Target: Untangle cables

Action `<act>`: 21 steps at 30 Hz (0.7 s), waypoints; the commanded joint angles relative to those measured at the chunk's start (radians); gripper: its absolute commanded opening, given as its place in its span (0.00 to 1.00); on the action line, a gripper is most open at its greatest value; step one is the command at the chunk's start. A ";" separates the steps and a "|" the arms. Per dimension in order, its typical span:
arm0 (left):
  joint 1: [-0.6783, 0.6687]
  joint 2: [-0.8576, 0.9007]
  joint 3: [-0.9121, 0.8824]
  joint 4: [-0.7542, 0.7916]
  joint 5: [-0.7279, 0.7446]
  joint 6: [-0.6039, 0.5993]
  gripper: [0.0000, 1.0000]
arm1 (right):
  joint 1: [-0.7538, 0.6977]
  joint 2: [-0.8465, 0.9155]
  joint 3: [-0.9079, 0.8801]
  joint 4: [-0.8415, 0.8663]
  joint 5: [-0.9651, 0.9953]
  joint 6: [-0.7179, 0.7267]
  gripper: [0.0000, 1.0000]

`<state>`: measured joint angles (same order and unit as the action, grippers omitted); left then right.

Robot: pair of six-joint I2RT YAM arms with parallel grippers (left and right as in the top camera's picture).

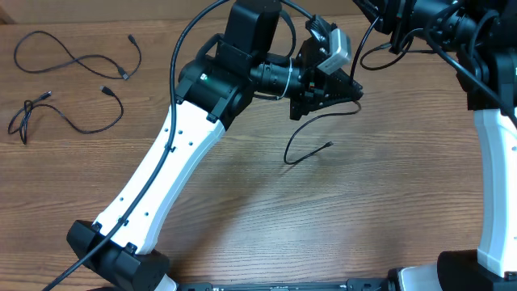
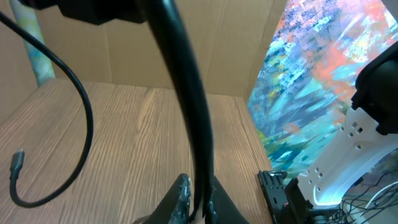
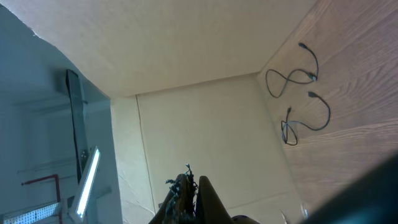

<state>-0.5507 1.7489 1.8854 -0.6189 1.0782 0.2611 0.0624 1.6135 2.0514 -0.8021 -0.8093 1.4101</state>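
Table [image 1: 242, 234] is carrying top-left cable [image 1: 81, 58] and lower-left cable [image 1: 119, 109], both lying loose and well apart from the third cable [image 1: 287, 152], which is dangling mid-table. Left gripper [image 2: 198, 208] is pinching the third cable, nearly closed. Right gripper [image 3: 188, 186] is sitting closed on the third cable. The cables are looking light, floppy and likely slippery, so pinching near a plug is probably best. Left wrist is showing the pinch and overhead is too. Only overhead is showing all three cables.

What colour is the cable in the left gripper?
Black; the cable shows best in the left wrist view.
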 commanded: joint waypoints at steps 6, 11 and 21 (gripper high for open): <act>-0.006 0.003 0.000 0.017 0.018 -0.015 0.04 | 0.002 -0.001 0.016 -0.014 -0.023 -0.002 0.04; 0.024 0.003 0.000 -0.030 -0.012 -0.084 0.04 | -0.023 -0.001 0.016 -0.023 0.053 -0.091 0.04; 0.080 0.003 0.000 -0.280 -0.212 -0.109 0.04 | -0.092 -0.001 0.016 -0.236 0.258 -0.416 0.09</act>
<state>-0.4812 1.7493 1.8854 -0.8585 0.9775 0.1764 -0.0200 1.6135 2.0514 -0.9966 -0.6460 1.1648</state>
